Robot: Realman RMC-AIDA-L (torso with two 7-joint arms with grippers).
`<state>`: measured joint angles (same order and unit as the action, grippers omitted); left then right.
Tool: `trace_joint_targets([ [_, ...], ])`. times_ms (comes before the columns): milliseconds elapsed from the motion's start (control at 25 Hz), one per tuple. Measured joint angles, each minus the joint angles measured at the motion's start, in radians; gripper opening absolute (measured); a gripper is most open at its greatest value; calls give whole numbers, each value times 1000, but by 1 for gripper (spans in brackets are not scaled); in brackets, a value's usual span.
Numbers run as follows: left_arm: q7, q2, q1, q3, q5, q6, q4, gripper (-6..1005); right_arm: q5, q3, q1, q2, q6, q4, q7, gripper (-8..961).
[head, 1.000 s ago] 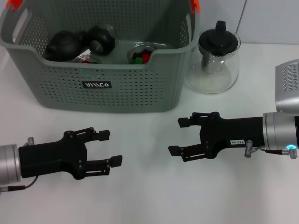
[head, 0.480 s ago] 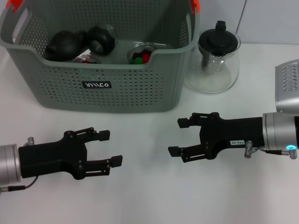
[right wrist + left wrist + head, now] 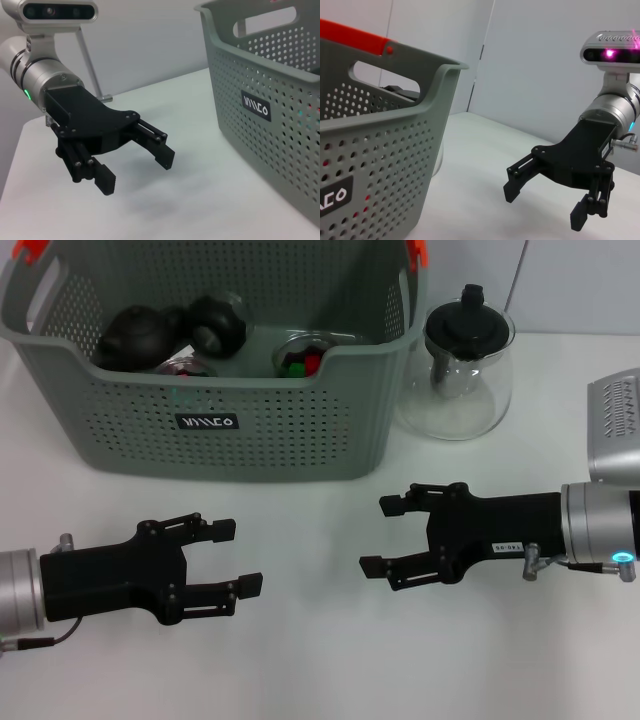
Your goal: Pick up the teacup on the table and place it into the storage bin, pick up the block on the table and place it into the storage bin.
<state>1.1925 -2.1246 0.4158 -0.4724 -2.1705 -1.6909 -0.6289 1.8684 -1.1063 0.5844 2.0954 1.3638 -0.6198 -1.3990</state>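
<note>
The grey perforated plastic bin [image 3: 215, 360] is set at 11 o'clock on the white worktop [image 3: 330, 660], with dark rounded pieces and a small glass dish already inside, so the task is judged largely done. The left tool [image 3: 240, 558] and right tool [image 3: 380, 535] are held wide and empty at 8 and 4 o'clock. A glass teapot [image 3: 465, 365] stands just beside the bin.

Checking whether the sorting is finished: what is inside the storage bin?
Inside the storage bin: dark teapots, a glass cup with colored blocks. The bin's wall hides whatever lies lower.
</note>
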Motion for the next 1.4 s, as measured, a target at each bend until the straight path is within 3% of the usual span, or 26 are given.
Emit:
trace_joint_targets([
  [1400, 4, 0, -2, 0, -2, 0, 0, 829, 0, -4, -2, -1, 0, 0, 0, 941],
])
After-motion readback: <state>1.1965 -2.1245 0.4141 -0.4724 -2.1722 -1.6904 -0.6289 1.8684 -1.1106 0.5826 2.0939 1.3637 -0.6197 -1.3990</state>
